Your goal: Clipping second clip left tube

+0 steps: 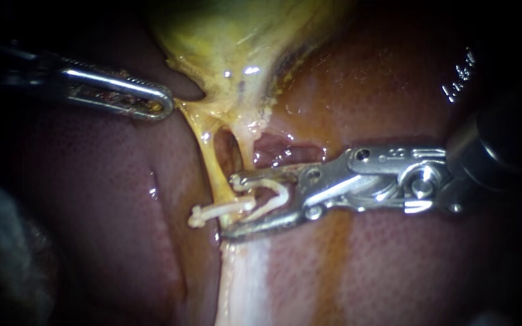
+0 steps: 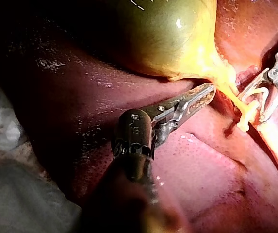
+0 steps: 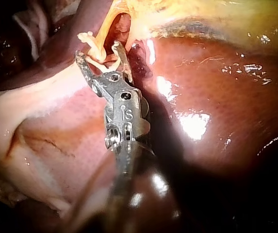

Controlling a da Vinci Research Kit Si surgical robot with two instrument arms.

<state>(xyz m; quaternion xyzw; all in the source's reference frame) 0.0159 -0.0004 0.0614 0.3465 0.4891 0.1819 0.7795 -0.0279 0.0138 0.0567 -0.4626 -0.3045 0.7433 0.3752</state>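
The yellow-green gallbladder [image 1: 237,42] [image 2: 163,34] narrows down into two yellow tubes. My left instrument [image 1: 165,105] [image 2: 210,91] is shut on the yellow tissue at the gallbladder's neck and holds it taut. A white clip [image 1: 212,212] [image 3: 88,39] is closed across the left tube [image 1: 209,154], its end sticking out to the left. My right instrument [image 1: 234,205] [image 3: 100,53] is just right of this tube, beside that clip. Its jaws stand wide apart, each touching a leg of a second white clip [image 1: 276,194] held between them.
Dark red liver [image 1: 394,90] [image 3: 216,97] surrounds the tubes. The right tube [image 1: 246,145] runs close beside the left one, with a small window between them. A pale band of tissue [image 1: 243,284] runs down below the jaws. Grey cloth [image 2: 12,194] lies beside the liver.
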